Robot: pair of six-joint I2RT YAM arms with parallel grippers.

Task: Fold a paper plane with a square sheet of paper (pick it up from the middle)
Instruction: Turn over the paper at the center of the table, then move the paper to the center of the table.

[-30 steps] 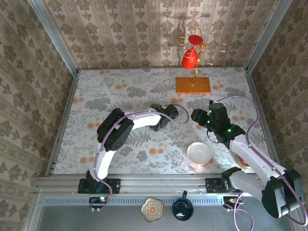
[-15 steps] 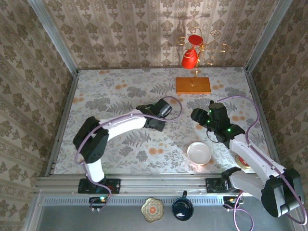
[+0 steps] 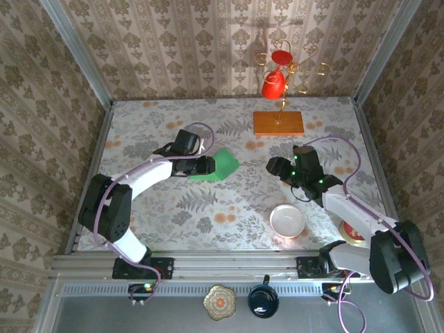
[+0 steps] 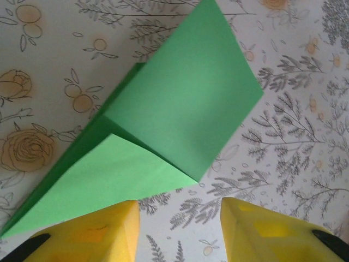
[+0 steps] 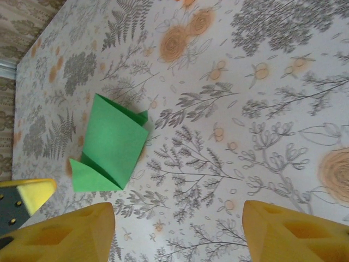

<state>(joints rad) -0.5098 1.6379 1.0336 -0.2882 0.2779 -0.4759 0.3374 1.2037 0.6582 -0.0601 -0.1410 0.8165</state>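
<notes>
The folded green paper lies on the floral table near its middle, a little closer to the far edge than to the near one. It is no dart yet: one broad panel lies on top, a paler triangular flap pokes out from beneath it, and a darker fold line runs along one side. The left gripper sits at the paper's left side with its yellow fingers spread. In the left wrist view only bare tablecloth shows between them, and one fingertip overlaps the edge of the pale flap (whether it actually touches the paper cannot be told). The right gripper is to the right of the paper and apart from it, with open table between. Its fingers are partly open and hold nothing, and its wrist view looks across the cloth at the green shape. A white bowl stands toward the near right corner, just beside the right arm. At the far edge, right of centre, an orange wooden slab carries a gold wire mug tree with a red cup hung on it.
</notes>
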